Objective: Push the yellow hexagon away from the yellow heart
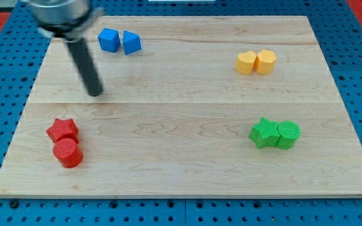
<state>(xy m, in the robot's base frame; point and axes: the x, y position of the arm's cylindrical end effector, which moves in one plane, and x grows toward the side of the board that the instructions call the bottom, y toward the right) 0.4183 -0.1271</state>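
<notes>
The yellow hexagon (266, 61) sits at the view's upper right, touching the yellow heart (246, 63) on its left. My tip (95, 93) rests on the board at the view's left, far from both yellow blocks, below and left of the blue blocks.
A blue cube (109, 39) and a blue triangular block (131, 43) sit side by side at the top left. A red star (63, 130) and a red cylinder (67, 152) sit at the lower left. A green star (264, 133) and a green cylinder (288, 134) sit at the right. The wooden board (187, 169) ends at a blue pegboard.
</notes>
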